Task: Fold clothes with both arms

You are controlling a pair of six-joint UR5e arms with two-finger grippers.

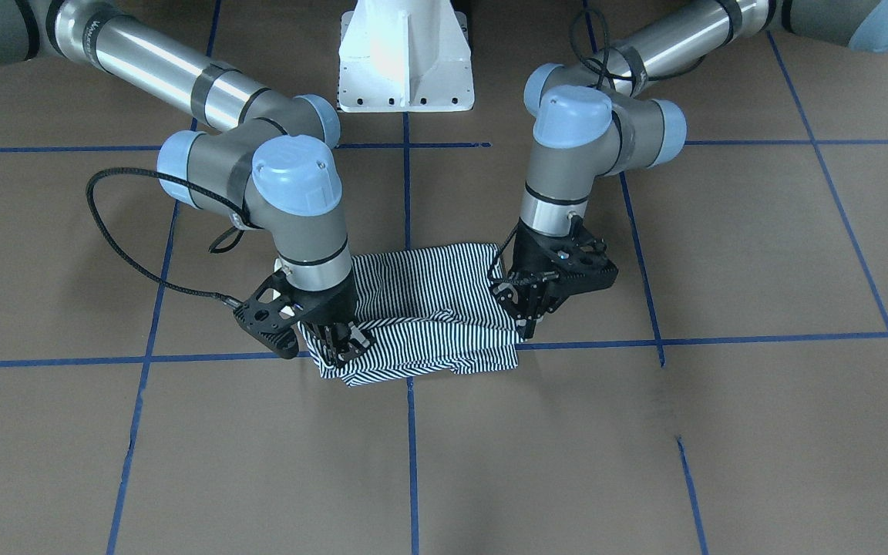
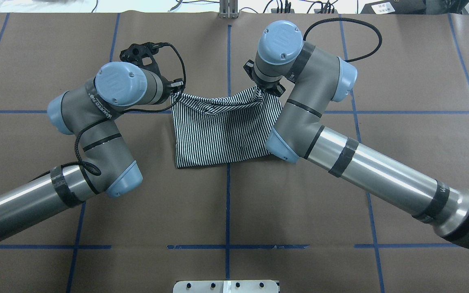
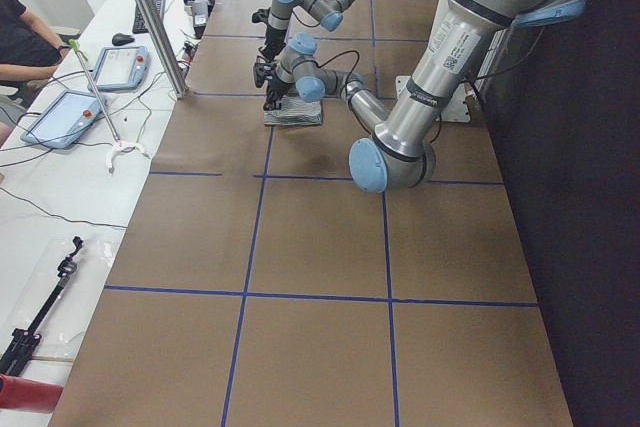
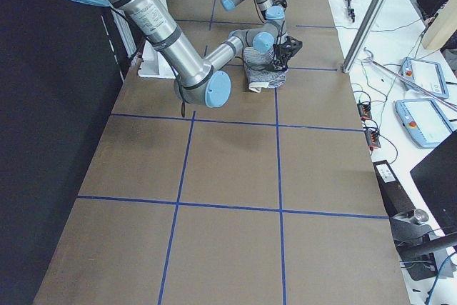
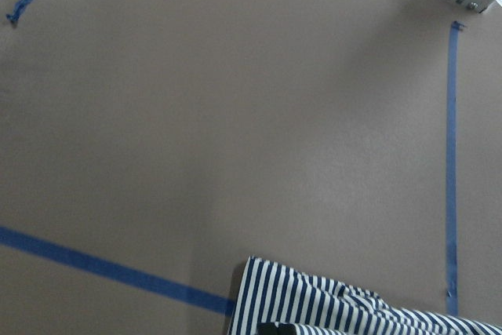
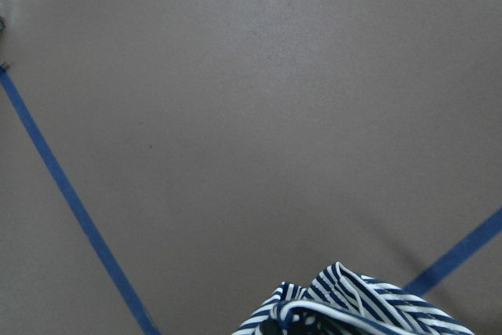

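Navy-and-white striped polo shirt [image 1: 428, 308] pinched at two corners, mid-fold
Carry both corners level and together toward the robot-side edge, I judge, with the held edge taut. Black two-finger left hand [image 1: 527, 314] and right hand [image 1: 345, 343] each pinch a far corner (the cloth rises to them); the shirt lies as a rumpled rectangle midway on the brown paper-covered worktop [image 1: 721, 432], across a blue tape line [image 1: 721, 338].
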